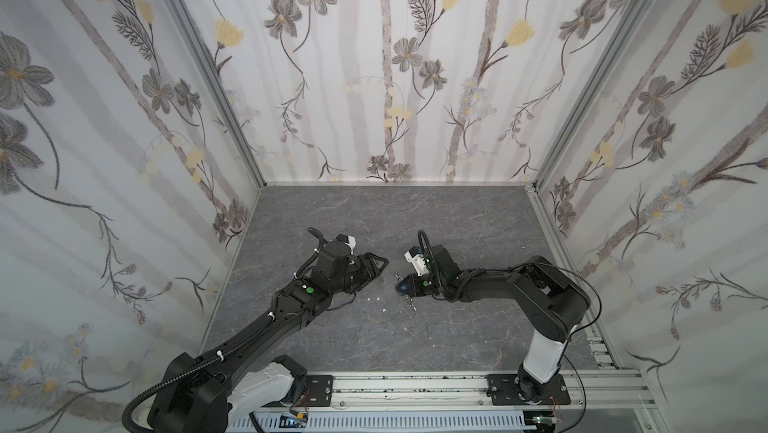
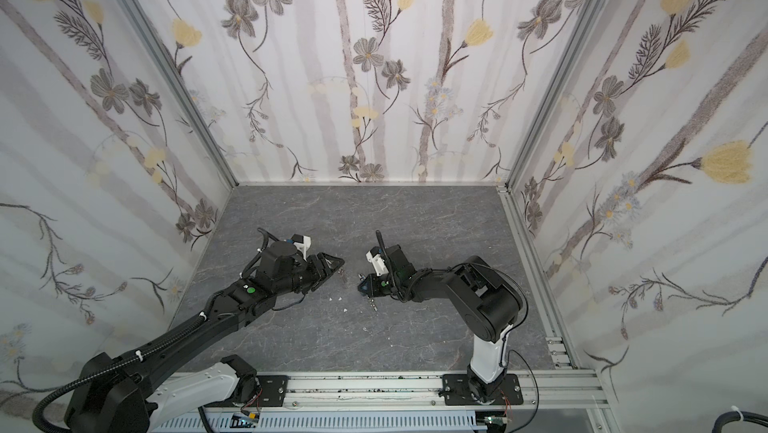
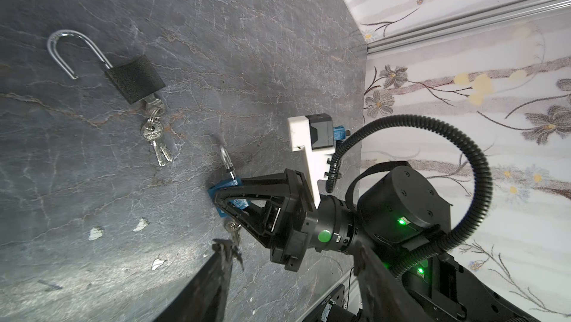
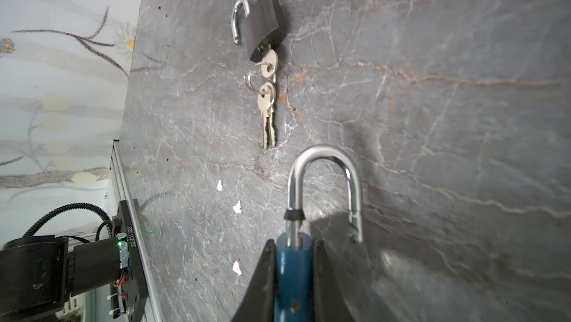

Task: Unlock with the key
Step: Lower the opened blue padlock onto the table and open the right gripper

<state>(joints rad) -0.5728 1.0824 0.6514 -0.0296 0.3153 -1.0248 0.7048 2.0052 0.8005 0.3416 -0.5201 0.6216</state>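
I see open counter [image 1: 374, 210] across the whole far half, from the two claws back to the far wall [image 1: 386, 77], with room to swing either arm. The middle is tight. The left claw [image 1: 381, 263] and right claw [image 1: 402, 283] point at each other across a narrow gap. The black padlock [image 3: 134, 80] lies in that gap, its keys [image 3: 154, 133] trailing toward the right claw. The blue padlock [image 4: 292, 274], clamped in the right claw, pokes its open shackle [image 4: 324, 152] into the same gap. The left arm [image 1: 257, 327] slants across the near left. Between the arms, the near strip down to the rail [image 1: 415, 385] is open.
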